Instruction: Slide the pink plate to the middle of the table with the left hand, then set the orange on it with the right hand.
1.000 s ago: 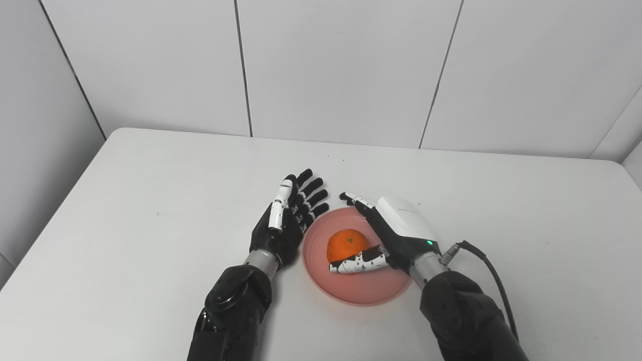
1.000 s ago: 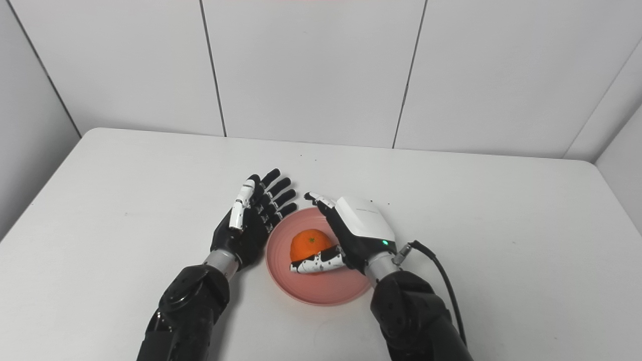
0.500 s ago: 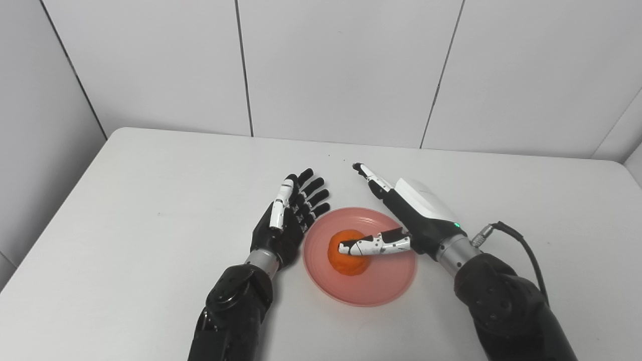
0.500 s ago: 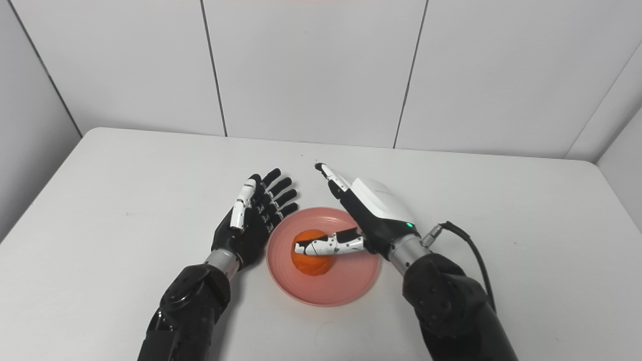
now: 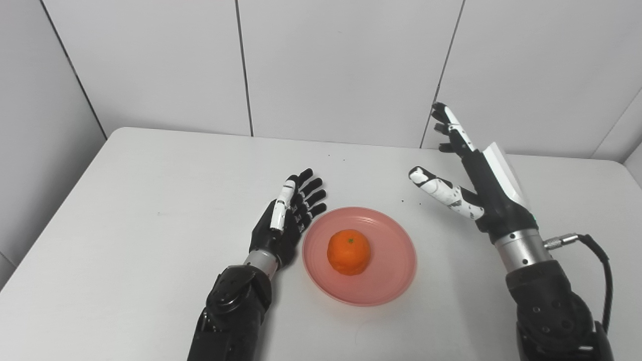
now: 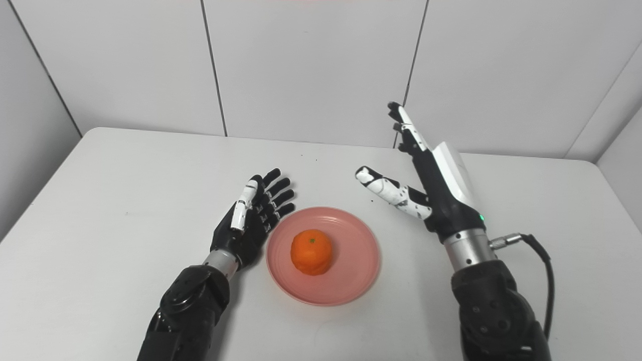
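Withdrawal stage: right hand point(image 5: 481, 188), empty with fingers spread wide, was raised right of the pink plate point(image 5: 396, 250); judged best to retreat up and rightward, clear of the rim. Left hand point(image 5: 286, 220) lay flat, fingers apart, just left of the plate. Orange point(image 5: 349, 252) sat at the plate's centre, mid-table point(image 5: 125, 210).

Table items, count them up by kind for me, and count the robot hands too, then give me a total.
Plates: 1, the pink plate
Fruit: 1, the orange resting on the plate
Robot hands: 2, the left hand beside the plate and the right hand raised clear of it, both open
Total: 4
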Controlling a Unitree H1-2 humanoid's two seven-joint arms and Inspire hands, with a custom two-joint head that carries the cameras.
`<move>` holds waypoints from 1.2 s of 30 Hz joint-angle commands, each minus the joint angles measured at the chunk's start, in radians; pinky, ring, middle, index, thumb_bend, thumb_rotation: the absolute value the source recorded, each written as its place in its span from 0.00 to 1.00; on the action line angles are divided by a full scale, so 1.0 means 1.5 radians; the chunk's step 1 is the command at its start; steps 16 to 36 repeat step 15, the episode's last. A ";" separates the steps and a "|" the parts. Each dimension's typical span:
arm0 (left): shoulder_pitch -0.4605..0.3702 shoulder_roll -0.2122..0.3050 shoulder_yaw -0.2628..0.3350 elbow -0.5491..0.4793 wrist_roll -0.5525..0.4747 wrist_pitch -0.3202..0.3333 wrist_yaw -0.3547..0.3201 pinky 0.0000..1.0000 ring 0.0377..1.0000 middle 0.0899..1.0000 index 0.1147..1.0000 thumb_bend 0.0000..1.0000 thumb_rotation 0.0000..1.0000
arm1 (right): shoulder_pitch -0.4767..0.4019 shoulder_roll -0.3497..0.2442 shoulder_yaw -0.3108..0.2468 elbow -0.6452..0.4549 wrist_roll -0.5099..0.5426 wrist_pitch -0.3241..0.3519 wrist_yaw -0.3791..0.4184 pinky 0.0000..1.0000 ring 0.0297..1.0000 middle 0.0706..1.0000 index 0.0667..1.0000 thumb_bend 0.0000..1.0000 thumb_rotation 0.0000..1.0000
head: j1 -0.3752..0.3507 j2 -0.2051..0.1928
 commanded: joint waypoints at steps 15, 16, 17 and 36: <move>0.022 0.052 -0.027 -0.035 0.092 -0.138 -0.025 1.00 1.00 1.00 1.00 0.41 1.00 | 0.026 0.075 -0.070 0.134 0.249 -0.072 -0.070 0.95 0.98 0.99 1.00 0.82 1.00 | 0.008 -0.016; 0.022 0.052 -0.027 -0.035 0.092 -0.138 -0.025 1.00 1.00 1.00 1.00 0.41 1.00 | 0.026 0.075 -0.070 0.134 0.249 -0.072 -0.070 0.95 0.98 0.99 1.00 0.82 1.00 | 0.008 -0.016; 0.022 0.052 -0.027 -0.035 0.092 -0.138 -0.025 1.00 1.00 1.00 1.00 0.41 1.00 | 0.026 0.075 -0.070 0.134 0.249 -0.072 -0.070 0.95 0.98 0.99 1.00 0.82 1.00 | 0.008 -0.016; 0.022 0.052 -0.027 -0.035 0.092 -0.138 -0.025 1.00 1.00 1.00 1.00 0.41 1.00 | 0.026 0.075 -0.070 0.134 0.249 -0.072 -0.070 0.95 0.98 0.99 1.00 0.82 1.00 | 0.008 -0.016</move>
